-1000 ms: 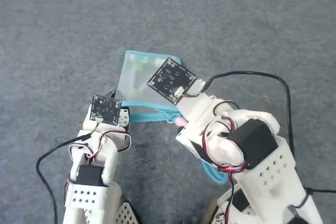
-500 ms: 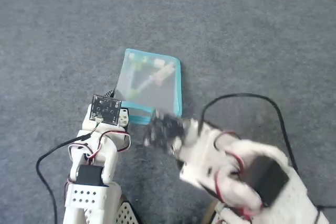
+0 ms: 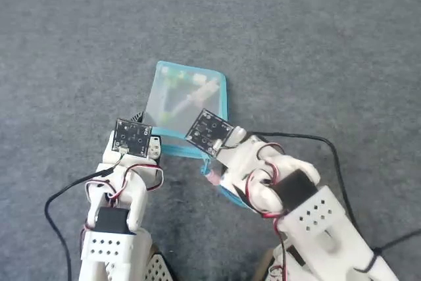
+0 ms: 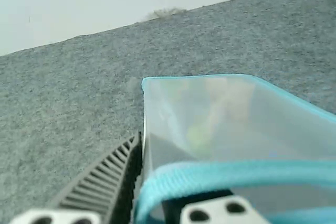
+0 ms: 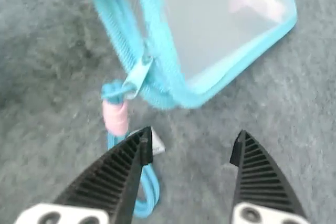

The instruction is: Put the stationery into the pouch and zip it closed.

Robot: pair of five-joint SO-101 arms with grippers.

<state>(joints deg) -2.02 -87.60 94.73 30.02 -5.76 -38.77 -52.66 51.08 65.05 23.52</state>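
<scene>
Your right gripper (image 5: 193, 140): fingers spread, hovering over grey mat (image 3: 329, 51) at near-right corner of pouch (image 3: 187, 100). Zip pull (image 5: 135, 74) and pink tag (image 5: 115, 116) just beside one fingertip, apart from it. Your left gripper (image 4: 143, 153) pinches pouch's near-left corner, probably; one finger hidden under it. Stationery (image 3: 197, 90) visible inside pouch.

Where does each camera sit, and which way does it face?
High view: fixed above, looking down on the table; both arms enter from the near edge, pouch ahead.
Left wrist view: on the left arm, facing across the pouch toward the far wall; own jaws closed on its corner.
Right wrist view: on the right arm, looking down at the pink zip tab; own jaws open.
Shared: all three show the pouch.
</scene>
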